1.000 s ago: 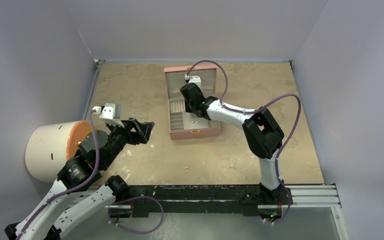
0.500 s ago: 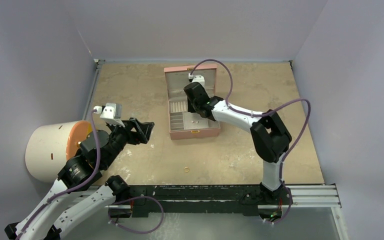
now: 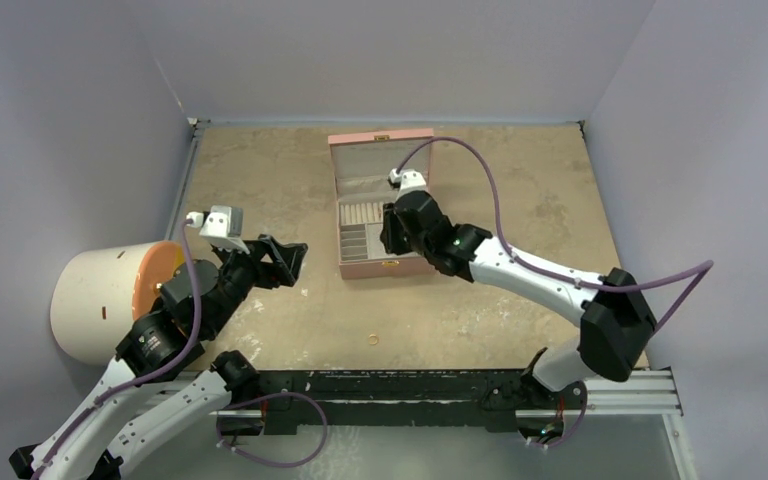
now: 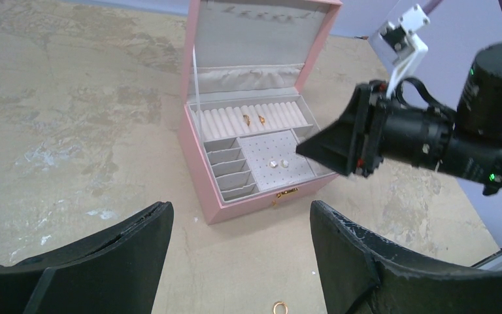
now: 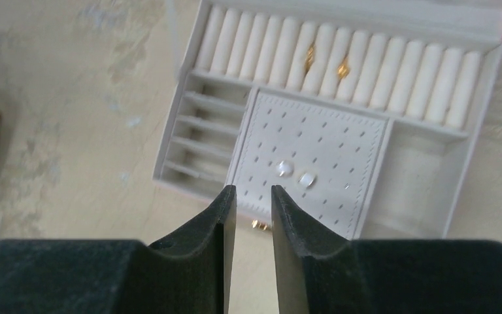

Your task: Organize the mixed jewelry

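The pink jewelry box [image 3: 390, 266] stands open at the table's middle back. Two gold rings [image 5: 310, 55] [image 5: 343, 67] sit in its ring rolls, and two pale studs [image 5: 284, 168] [image 5: 307, 179] sit on its dotted pad. One small gold ring [image 3: 373, 340] lies on the table in front of the box; it also shows in the left wrist view [image 4: 279, 307]. My right gripper [image 3: 388, 232] [image 5: 253, 191] hovers over the box's front edge, narrowly open and empty. My left gripper [image 3: 295, 262] [image 4: 240, 207] is wide open and empty, left of the box.
A white cylinder with an orange face [image 3: 100, 300] stands at the left edge beside my left arm. A metal rail [image 3: 440, 385] runs along the near edge. Grey walls close in the left, back and right sides.
My right gripper has drawn back from the box's middle to its front edge, and its elbow has swung out to the right. The left arm has not moved.
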Robot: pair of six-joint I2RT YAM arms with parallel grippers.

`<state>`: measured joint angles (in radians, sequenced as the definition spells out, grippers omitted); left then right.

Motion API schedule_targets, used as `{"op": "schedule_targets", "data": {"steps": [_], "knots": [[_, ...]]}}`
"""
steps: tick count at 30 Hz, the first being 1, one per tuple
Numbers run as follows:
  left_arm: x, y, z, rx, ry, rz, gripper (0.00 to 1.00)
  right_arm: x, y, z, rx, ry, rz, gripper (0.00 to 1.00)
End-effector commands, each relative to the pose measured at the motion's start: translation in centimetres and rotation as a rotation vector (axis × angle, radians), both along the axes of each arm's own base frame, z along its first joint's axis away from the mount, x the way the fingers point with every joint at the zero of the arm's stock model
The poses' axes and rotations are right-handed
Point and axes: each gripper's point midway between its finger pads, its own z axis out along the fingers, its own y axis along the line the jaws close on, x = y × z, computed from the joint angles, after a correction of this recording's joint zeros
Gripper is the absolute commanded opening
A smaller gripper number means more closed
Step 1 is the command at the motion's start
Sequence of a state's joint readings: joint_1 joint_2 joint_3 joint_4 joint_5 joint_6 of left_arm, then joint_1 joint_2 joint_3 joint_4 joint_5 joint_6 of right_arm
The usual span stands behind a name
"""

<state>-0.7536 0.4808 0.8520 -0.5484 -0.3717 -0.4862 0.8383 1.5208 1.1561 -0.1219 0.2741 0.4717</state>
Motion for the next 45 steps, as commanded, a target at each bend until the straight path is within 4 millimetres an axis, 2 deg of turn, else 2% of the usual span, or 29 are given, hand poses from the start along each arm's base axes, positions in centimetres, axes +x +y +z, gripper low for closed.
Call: {"op": "schedule_targets", "data": {"steps": [1,6,11,17,23,26,34,45], "knots": [[0.5,0.1,0.2,0.005,-0.013,0.019,0.76,-4.9,1.1,-0.9,0.058,0.061,0.124,0.29],[0.6,0.3,0.0,0.011,-0.007,0.029,0.76,-9.2,1.9,-2.5,0.121,0.135,0.214,0.31],[0.8,0.3,-0.1,0.017,-0.002,0.036,0.76,-12.1,2.1,-4.6,0.144,0.214,0.244,0.31],[1.0,0.3,-0.3,0.023,0.005,0.04,0.76,-14.6,1.8,-7.9,0.109,0.297,0.255,0.32],[1.1,0.2,-0.5,0.028,0.01,0.041,0.76,-16.6,2.3,-9.9,0.083,0.355,0.288,0.33],[1.2,0.2,-0.4,0.027,0.01,0.042,0.76,-17.4,2.5,-10.9,0.063,0.384,0.306,0.33],[1.2,0.2,-0.4,0.026,0.01,0.039,0.76,-17.7,2.6,-12.8,0.007,0.402,0.288,0.33],[1.1,0.2,-0.4,0.027,0.009,0.037,0.76,-18.1,3.7,-13.6,0.002,0.407,0.31,0.33]]}}
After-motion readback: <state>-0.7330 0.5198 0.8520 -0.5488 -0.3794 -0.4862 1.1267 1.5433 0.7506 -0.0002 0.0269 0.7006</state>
